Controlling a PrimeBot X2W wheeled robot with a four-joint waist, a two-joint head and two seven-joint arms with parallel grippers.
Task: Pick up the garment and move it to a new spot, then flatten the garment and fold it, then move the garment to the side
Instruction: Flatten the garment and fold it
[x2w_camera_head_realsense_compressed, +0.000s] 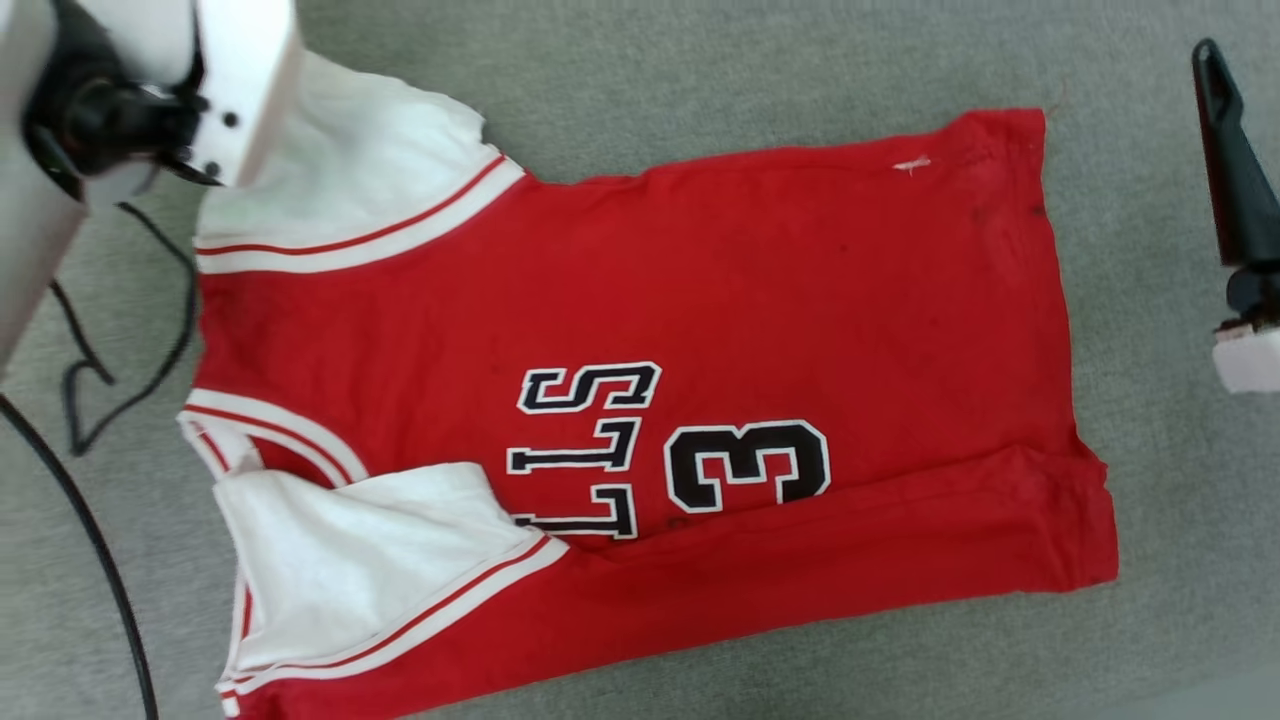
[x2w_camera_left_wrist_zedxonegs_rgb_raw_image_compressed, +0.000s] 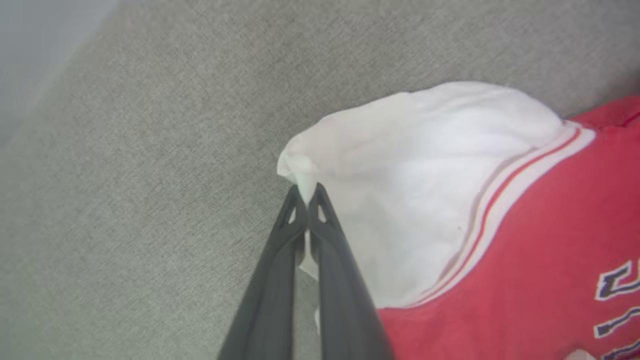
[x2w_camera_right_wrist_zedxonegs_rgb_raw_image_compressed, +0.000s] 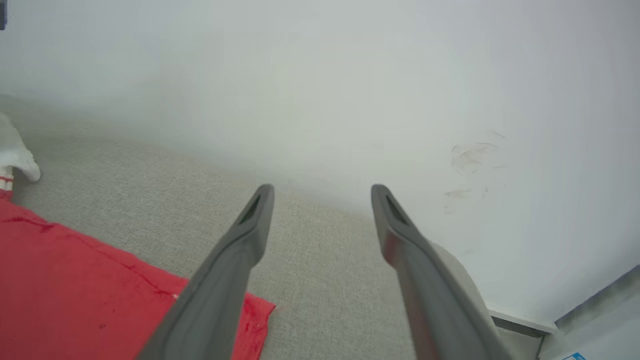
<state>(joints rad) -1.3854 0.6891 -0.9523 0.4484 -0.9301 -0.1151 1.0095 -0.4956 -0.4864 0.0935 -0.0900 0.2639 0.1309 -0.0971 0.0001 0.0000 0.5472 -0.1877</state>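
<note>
The left gripper pinches the white sleeve of the shirt; the right gripper hangs wide open beside its hem.

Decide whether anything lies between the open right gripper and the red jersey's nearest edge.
Nothing visible does. The right gripper hangs open over bare grey surface, with the jersey and its red hem just beside it. The left gripper is shut on the white sleeve.
</note>
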